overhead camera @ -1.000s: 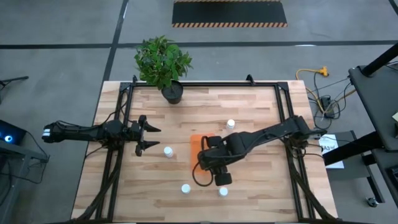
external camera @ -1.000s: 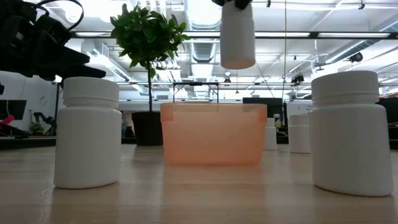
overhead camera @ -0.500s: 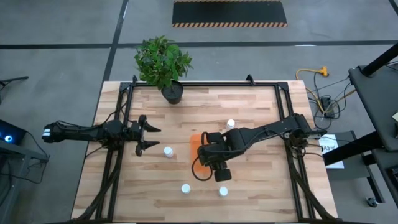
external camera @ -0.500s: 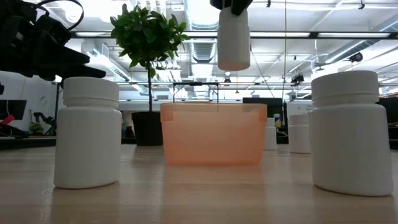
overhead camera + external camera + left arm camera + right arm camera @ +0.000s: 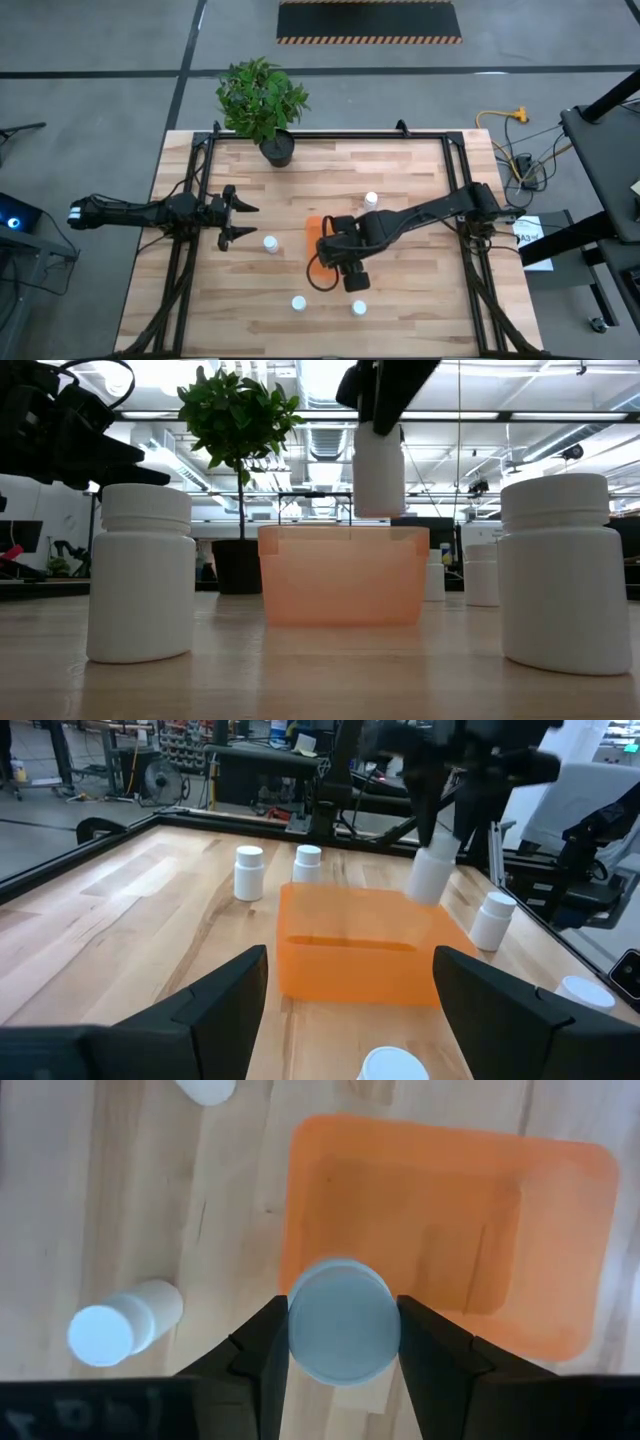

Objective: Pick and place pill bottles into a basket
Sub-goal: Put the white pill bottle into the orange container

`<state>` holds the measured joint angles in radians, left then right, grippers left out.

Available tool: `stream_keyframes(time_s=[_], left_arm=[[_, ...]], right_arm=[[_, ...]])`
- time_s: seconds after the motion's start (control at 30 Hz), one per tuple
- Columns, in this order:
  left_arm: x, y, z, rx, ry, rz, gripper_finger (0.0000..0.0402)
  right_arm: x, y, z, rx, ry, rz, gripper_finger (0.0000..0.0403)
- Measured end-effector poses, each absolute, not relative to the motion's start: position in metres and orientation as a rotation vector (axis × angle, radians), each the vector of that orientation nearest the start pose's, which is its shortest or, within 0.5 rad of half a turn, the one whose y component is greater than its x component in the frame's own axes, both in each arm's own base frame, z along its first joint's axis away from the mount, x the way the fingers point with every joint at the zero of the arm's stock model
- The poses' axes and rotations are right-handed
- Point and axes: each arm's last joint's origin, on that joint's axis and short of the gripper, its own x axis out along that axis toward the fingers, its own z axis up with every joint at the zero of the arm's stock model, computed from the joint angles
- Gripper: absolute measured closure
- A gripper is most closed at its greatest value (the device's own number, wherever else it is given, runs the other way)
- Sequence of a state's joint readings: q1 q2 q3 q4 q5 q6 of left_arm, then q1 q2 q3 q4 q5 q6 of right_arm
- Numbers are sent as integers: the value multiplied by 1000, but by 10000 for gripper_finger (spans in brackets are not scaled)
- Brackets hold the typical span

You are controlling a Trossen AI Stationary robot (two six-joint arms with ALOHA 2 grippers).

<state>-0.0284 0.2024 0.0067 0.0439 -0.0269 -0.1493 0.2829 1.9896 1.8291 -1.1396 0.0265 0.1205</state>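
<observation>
**Bottle hangs over the basket**

The right hand (image 5: 342,1342) grips a held bottle (image 5: 378,475), fingers clamped on its two sides, and in the low view the bottle hangs upright in the air with its bottom just above the basket (image 5: 343,575) rim. From the right wrist view the bottle's round end fills the gap between the fingers, sitting over the basket's edge rather than its middle, with bare orange floor showing beyond it.

From above, the right arm reaches in from the desk's right edge to the middle of the desk (image 5: 400,160), and the hand covers most of the basket, only a strip of orange showing.

The left hand (image 5: 238,219) waits near the left edge, fingers spread wide and nothing between them, pointing toward the middle.

Loose bottles stand on the wood: a left bottle (image 5: 270,243) just beside the left hand's tips, a far bottle (image 5: 371,200) on the far side of the right arm, and a near pair toward the near edge, one (image 5: 298,303) left of the other (image 5: 359,308).

A plant (image 5: 262,98) in its black pot stands at the far edge, left of centre.
</observation>
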Motion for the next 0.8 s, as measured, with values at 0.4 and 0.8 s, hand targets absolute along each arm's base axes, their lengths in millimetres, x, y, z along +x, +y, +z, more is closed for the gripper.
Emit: stream_keyframes(time_s=[0.4,0.8], left_arm=[[109,-2,153,-145,152,10,134],[109,-2,153,-145,151,10,134]], right_arm=[[390,112,242,-95,1295,140,262],[391,113,227,-98,1273,149,262]])
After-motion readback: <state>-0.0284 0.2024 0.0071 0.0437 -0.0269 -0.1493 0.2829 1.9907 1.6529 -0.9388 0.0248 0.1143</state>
